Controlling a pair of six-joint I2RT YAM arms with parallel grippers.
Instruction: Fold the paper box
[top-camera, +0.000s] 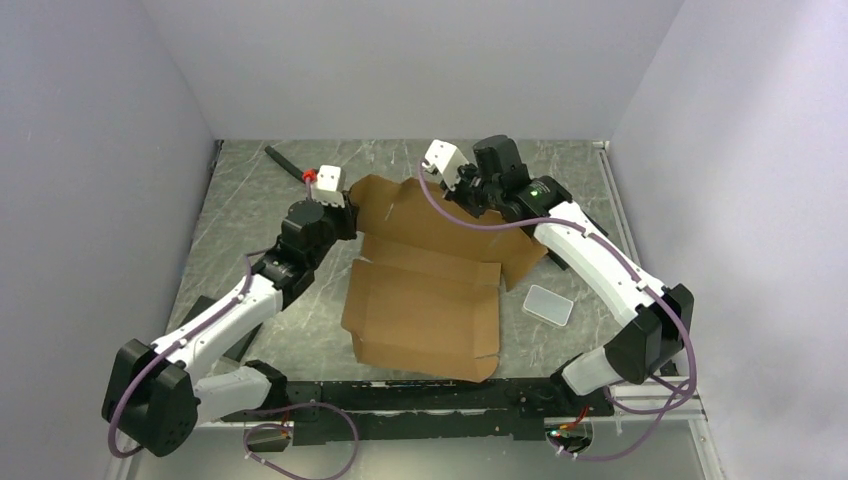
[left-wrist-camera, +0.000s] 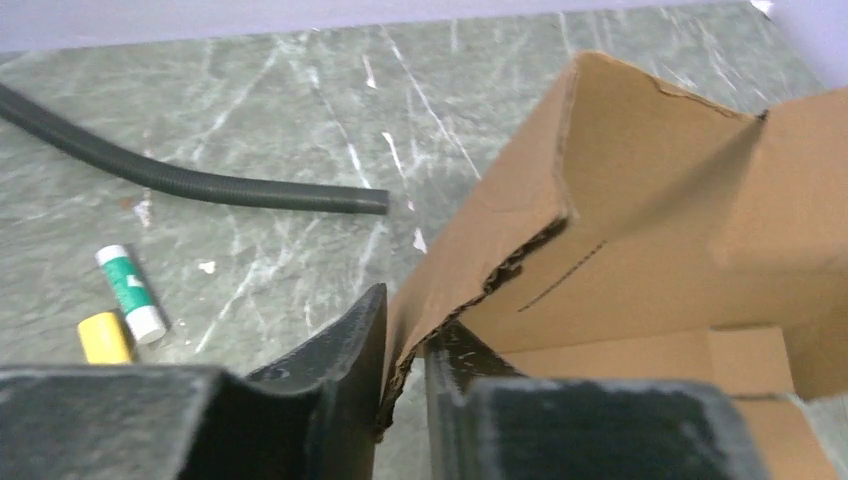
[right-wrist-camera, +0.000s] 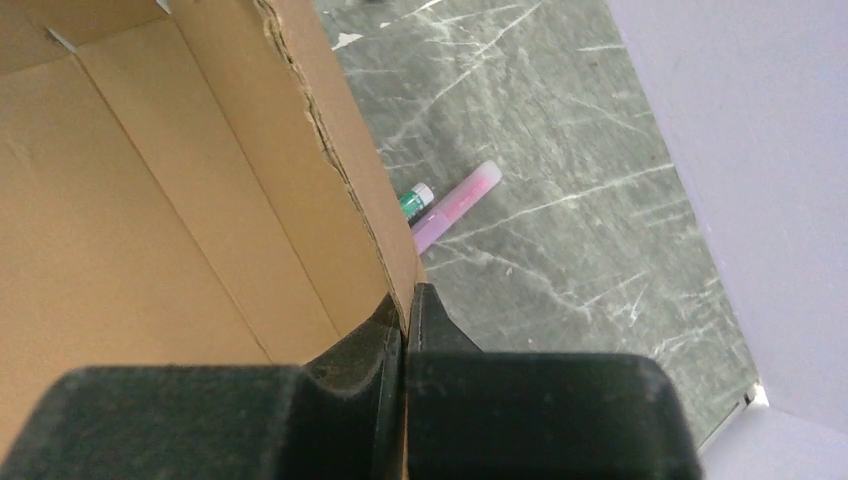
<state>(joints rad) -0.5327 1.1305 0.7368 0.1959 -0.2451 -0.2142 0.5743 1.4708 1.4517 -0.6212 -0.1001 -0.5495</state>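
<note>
Our left hand is closing on a paper box flap & right hand pinches one twd desk far edge; we reckon uneven pull cd tear it.

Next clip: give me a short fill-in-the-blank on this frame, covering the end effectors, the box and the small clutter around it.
1. The left end effector is still closing and the right end effector is ___ on edges of the box.
2. In the top view, the translucent lid lies to the ___ of the box.
3. In the left wrist view, the stick beside the yellow object has a ___ label.
Missing words: shut; right; green.
</note>
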